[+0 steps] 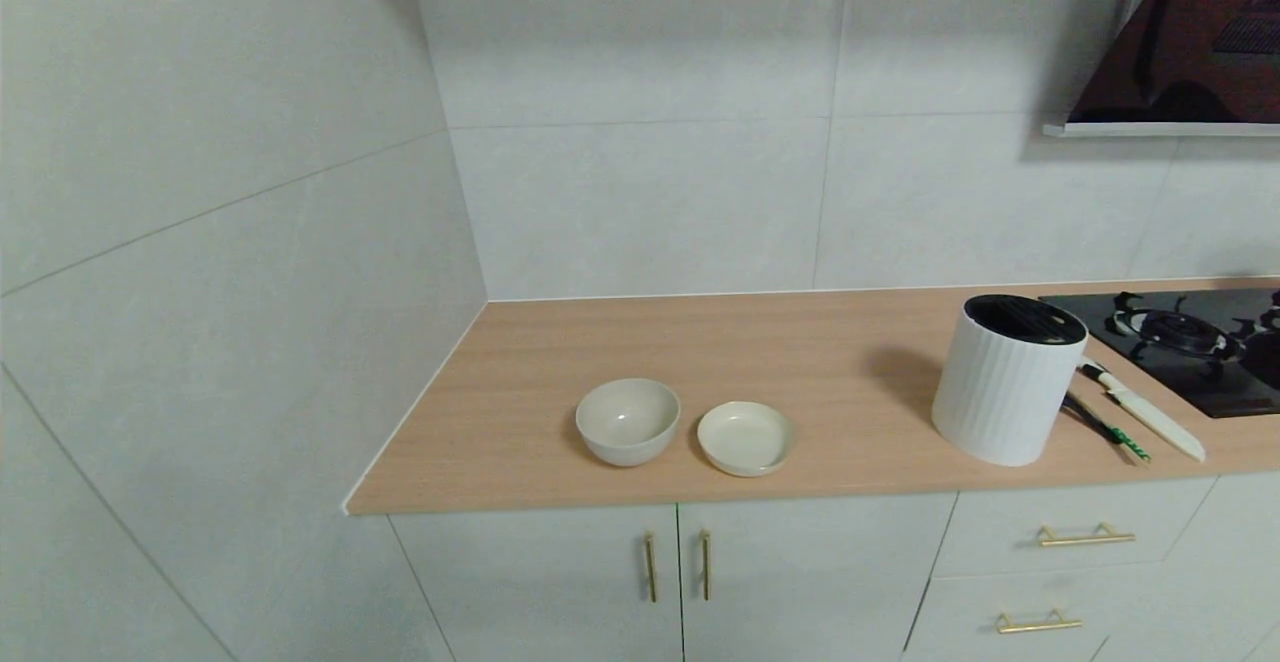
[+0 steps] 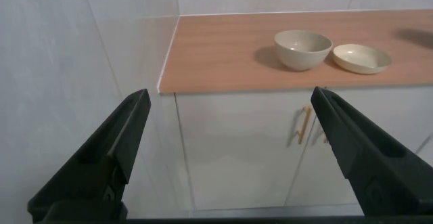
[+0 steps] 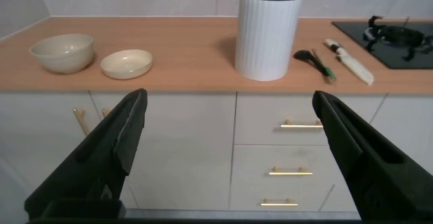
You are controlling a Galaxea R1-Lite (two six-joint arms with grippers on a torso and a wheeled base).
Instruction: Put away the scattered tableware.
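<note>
A cream bowl [image 1: 628,420] and a shallow cream dish [image 1: 745,437] sit side by side near the front edge of the wooden counter [image 1: 800,352]. A white ribbed utensil holder [image 1: 1008,379] with a black slotted top stands to their right. Beside it lie a white knife [image 1: 1145,410] and a black and green utensil [image 1: 1105,428]. My left gripper [image 2: 226,112] is open, above counter height and well short of the bowl [image 2: 302,49] and dish [image 2: 361,57]. My right gripper [image 3: 230,119] is open too, in front of the drawers, facing the holder [image 3: 268,33], the knife [image 3: 350,60], bowl [image 3: 62,52] and dish [image 3: 126,63].
A black gas hob [image 1: 1190,342] lies at the counter's right end, under a dark range hood [image 1: 1180,52]. A tiled wall closes off the left side and the back. Cabinet doors with gold handles [image 1: 677,564] and drawers [image 1: 1085,537] sit below the counter.
</note>
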